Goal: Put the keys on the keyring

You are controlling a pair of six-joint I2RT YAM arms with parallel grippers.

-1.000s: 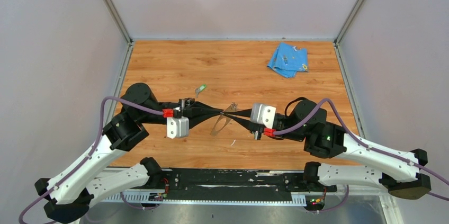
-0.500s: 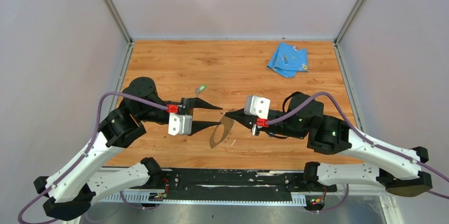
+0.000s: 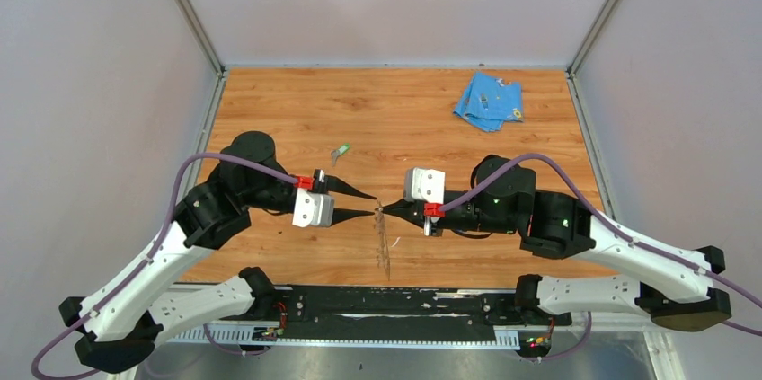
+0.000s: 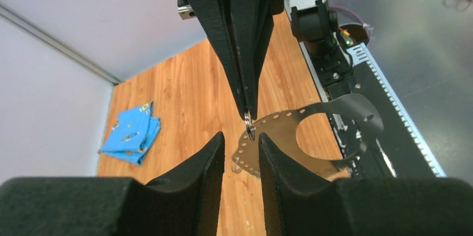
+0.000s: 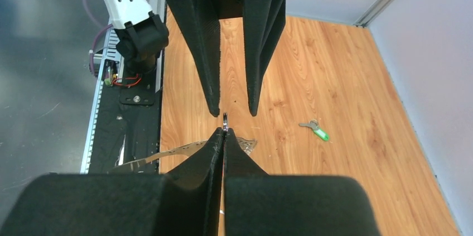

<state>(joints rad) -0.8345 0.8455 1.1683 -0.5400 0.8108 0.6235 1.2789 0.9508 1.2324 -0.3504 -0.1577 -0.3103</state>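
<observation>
Two pincers meet over the wooden desk: right pincer pressed together on the thin grey perforated metal keyring, hanging it edge-on, presumably for threading; left pincer spread, empty, just beside; green-headed metal key lies apart, unthreaded.

1. You are meeting the right gripper mid-table, pinching the keyring, which is hanging edge-on and barring the near strip
2. The left gripper is gaping just opposite, tips nearly touching it
3. You are getting open wood around the green key; the cloth is lying well apart, far right
</observation>
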